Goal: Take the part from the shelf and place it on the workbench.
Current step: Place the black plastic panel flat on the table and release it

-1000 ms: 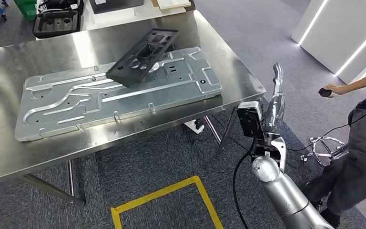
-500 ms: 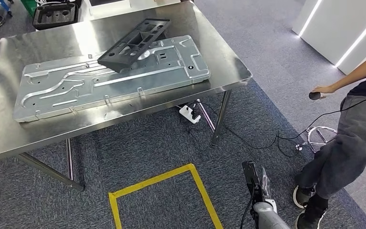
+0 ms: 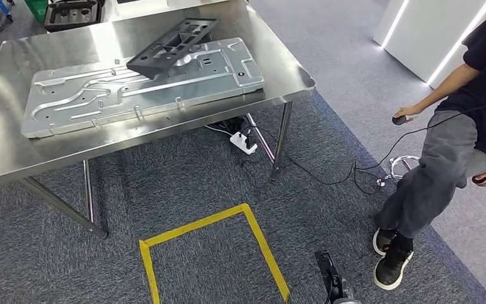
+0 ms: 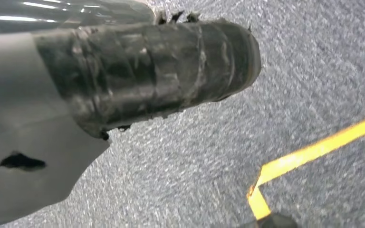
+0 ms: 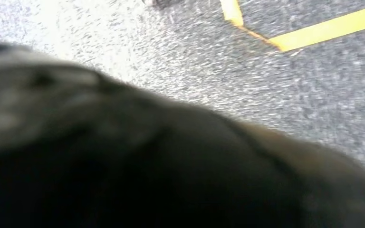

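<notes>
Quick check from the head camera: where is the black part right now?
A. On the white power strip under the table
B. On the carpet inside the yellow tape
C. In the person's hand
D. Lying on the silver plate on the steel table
D: the black part lies across the far end of the silver plate on the steel table.

My right wrist view, a big dark blurry shape (image 5: 171, 166) up close, too fuzzy for me to tell what it is, grey speckled carpet floor (image 5: 266, 76) behind it, yellow tape lines (image 5: 323, 29) meeting at a corner
</notes>
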Robot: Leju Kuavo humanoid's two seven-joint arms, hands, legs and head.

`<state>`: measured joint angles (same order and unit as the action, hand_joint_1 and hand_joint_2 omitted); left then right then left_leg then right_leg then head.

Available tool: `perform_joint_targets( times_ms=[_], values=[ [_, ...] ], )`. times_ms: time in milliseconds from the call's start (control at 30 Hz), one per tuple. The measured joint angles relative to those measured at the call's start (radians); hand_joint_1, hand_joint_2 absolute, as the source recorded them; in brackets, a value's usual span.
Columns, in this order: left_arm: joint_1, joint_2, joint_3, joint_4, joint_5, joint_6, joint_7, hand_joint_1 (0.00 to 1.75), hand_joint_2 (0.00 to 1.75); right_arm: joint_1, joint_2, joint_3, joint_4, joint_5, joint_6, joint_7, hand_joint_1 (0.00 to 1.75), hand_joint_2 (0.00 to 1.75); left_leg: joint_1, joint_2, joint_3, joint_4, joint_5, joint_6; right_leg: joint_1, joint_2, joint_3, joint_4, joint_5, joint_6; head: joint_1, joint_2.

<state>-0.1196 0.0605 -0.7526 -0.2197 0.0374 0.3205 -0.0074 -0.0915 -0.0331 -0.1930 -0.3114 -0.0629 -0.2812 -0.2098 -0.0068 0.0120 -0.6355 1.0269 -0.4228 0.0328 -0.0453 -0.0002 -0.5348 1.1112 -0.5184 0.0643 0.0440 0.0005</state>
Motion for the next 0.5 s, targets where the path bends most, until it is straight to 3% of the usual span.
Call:
perform_joint_targets(
  times_ms=[67, 133, 167, 200, 267, 300, 333, 367, 433, 467, 500],
  values=[
    [0.000, 0.001, 0.000, 0.000, 0.000, -0.001, 0.004, 0.00, 0.00, -0.008, 0.004, 0.000, 0.014, 0.006, 0.005, 0.008, 0.00, 0.00, 0.001, 0.000, -0.019, 0.019, 0.009, -0.014, 0.008, 0.002, 0.030, -0.065, -0.034, -0.016, 0.000, 0.000],
    [0.005, 0.000, 0.000, 0.000, 0.000, -0.002, 0.007, 0.00, 0.00, -0.010, 0.007, 0.000, 0.028, 0.012, 0.006, 0.016, 0.00, 0.00, 0.008, -0.001, -0.024, 0.020, 0.020, -0.027, 0.012, -0.002, 0.014, -0.069, -0.023, -0.041, -0.002, 0.000],
    [0.008, 0.000, 0.000, 0.000, -0.001, -0.001, 0.008, 0.00, 0.00, -0.011, 0.008, 0.000, 0.035, 0.014, 0.006, 0.019, 0.00, 0.00, 0.012, -0.002, -0.032, 0.029, 0.004, -0.033, 0.013, -0.005, 0.004, -0.071, -0.013, -0.052, -0.002, 0.000],
    [0.011, -0.001, 0.000, 0.000, -0.003, 0.001, 0.009, 0.00, 0.00, -0.012, 0.009, 0.000, 0.040, 0.015, 0.006, 0.023, 0.00, 0.00, 0.014, -0.003, -0.042, 0.053, -0.031, -0.039, 0.012, -0.008, -0.008, -0.073, -0.002, -0.061, -0.003, 0.000],
    [0.013, -0.002, 0.000, 0.000, -0.009, 0.007, 0.014, 0.00, 0.00, -0.012, 0.009, 0.000, 0.047, 0.018, 0.007, 0.030, 0.00, 0.00, 0.016, -0.004, -0.067, 0.148, -0.137, -0.045, 0.014, -0.013, -0.036, -0.074, 0.021, -0.071, -0.004, 0.000],
    [0.013, -0.002, 0.000, 0.000, -0.013, 0.010, 0.018, 0.00, 0.00, -0.012, 0.009, 0.000, 0.050, 0.021, 0.008, 0.034, 0.00, 0.00, 0.016, -0.004, -0.076, 0.205, -0.173, -0.047, 0.015, -0.017, -0.051, -0.074, 0.033, -0.073, -0.004, 0.000],
    [0.013, -0.002, 0.000, 0.000, -0.017, 0.011, 0.023, 0.00, 0.00, -0.012, 0.009, 0.000, 0.054, 0.025, 0.010, 0.037, 0.00, 0.00, 0.016, -0.004, -0.077, 0.255, -0.186, -0.047, 0.017, -0.022, -0.064, -0.074, 0.043, -0.073, -0.004, 0.000],
    [0.013, -0.002, 0.000, 0.000, -0.021, 0.012, 0.028, 0.00, 0.00, -0.011, 0.009, 0.000, 0.057, 0.030, 0.012, 0.039, 0.00, 0.00, 0.016, -0.004, -0.069, 0.283, -0.173, -0.046, 0.018, -0.029, -0.077, -0.073, 0.053, -0.072, -0.004, 0.000],
    [0.012, -0.003, 0.000, 0.000, -0.027, 0.012, 0.035, 0.00, 0.00, -0.011, 0.010, 0.000, 0.064, 0.043, 0.017, 0.046, 0.00, 0.00, 0.015, 0.000, -0.011, 0.253, -0.111, -0.041, 0.020, -0.044, -0.096, -0.072, 0.069, -0.069, -0.004, 0.000],
    [0.010, -0.003, 0.000, 0.000, -0.029, 0.012, 0.038, 0.00, 0.00, -0.011, 0.010, 0.001, 0.067, 0.053, 0.018, 0.048, 0.00, 0.00, 0.014, 0.014, 0.041, 0.196, -0.094, -0.036, 0.020, -0.052, -0.102, -0.071, 0.076, -0.067, -0.004, 0.000],
    [0.006, -0.003, 0.000, 0.000, -0.032, 0.013, 0.040, 0.00, 0.00, -0.011, 0.011, 0.003, 0.070, 0.065, 0.019, 0.050, 0.00, 0.00, 0.010, 0.031, 0.098, 0.120, -0.095, -0.031, 0.021, -0.062, -0.105, -0.071, 0.082, -0.063, -0.004, 0.000]
  ],
)
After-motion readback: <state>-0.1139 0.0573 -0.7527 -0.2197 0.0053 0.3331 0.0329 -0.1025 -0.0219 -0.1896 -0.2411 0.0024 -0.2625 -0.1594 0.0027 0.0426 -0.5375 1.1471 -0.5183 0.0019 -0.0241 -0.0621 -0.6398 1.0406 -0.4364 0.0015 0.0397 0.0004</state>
